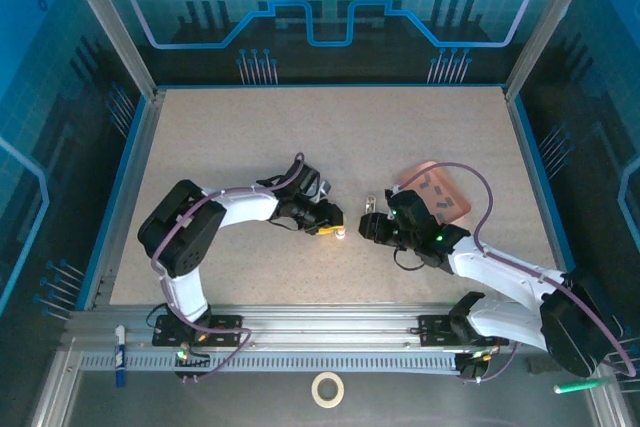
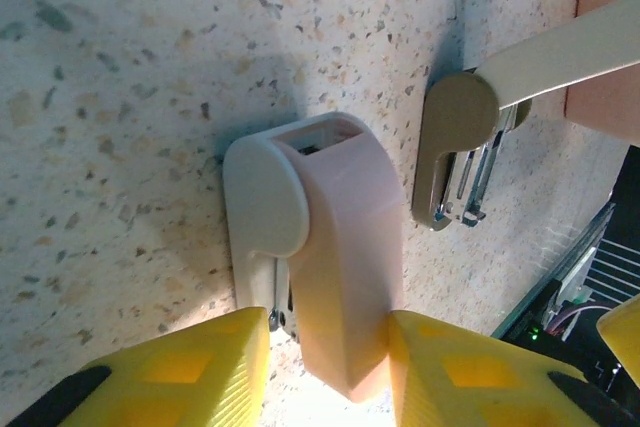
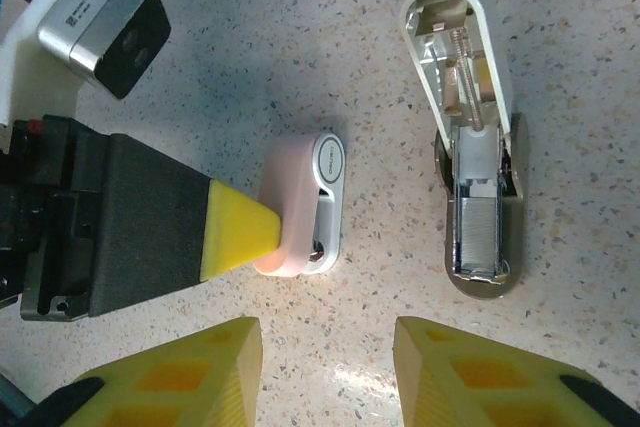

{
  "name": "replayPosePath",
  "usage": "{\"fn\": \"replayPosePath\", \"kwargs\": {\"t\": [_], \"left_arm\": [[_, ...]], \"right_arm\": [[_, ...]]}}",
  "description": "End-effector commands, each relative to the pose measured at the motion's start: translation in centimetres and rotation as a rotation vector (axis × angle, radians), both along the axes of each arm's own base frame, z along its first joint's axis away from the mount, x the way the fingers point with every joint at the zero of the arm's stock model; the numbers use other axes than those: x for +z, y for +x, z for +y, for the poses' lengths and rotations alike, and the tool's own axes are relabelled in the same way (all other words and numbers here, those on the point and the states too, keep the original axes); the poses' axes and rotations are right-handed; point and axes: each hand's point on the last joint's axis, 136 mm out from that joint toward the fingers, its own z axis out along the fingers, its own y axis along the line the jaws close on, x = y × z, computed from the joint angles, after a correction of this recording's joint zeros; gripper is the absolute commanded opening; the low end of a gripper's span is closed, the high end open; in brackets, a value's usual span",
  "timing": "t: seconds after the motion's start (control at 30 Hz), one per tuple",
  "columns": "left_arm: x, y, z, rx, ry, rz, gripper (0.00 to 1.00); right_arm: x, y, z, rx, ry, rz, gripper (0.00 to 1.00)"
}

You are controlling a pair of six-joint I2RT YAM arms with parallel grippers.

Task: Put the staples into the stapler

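- Left gripper: its yellow ribbed fingertips pinch a small rounded pink-and-white plastic stapler, smooth and glossy, lying on the speckled stone-look desk.
- Right gripper: its fingers are part open with bare desk between them.
- The slim white plastic stapler lies hinged open just beside the pink-and-white one, its shiny metal channel and thin spring exposed.
- The tiny dark metal staples sit on a flat salmon-pink tray, behind the right gripper.
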Motion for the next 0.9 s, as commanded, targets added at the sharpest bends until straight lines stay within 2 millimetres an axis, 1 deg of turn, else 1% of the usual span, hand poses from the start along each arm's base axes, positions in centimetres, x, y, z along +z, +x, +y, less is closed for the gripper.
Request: {"fn": "replayPosePath", "kwargs": {"t": [0.0,0.1,0.3,0.43,0.67,0.77,0.87], "left_arm": [[-5.7,-3.5,3.7,-0.019,0.208,0.152,0.35],[-6.0,-3.7,3.8,-0.032,0.216,0.159,0.33],[-4.8,-3.2,4.0,-0.041,0.229,0.119,0.34],[-3.6,-2.9,4.2,-0.036,0.236,0.082,0.41],[-1.1,-1.9,4.0,-0.013,0.211,0.013,0.51],[0.3,-1.3,3.7,0.002,0.188,-0.023,0.59],[1.6,-0.8,3.4,0.009,0.172,-0.057,0.63]], "right_arm": [[0.0,0.4,-0.3,-0.023,0.012,-0.002,0.41],[0.1,0.5,-0.2,-0.023,0.013,-0.004,0.41],[0.4,0.9,0.0,-0.022,0.013,-0.008,0.41],[0.6,1.0,0.1,-0.017,0.014,-0.012,0.41],[1.0,1.2,0.8,0.01,0.018,-0.008,0.41],[1.0,1.3,1.1,0.019,0.027,-0.006,0.41],[1.3,1.5,1.6,0.029,0.039,-0.004,0.41]]}}
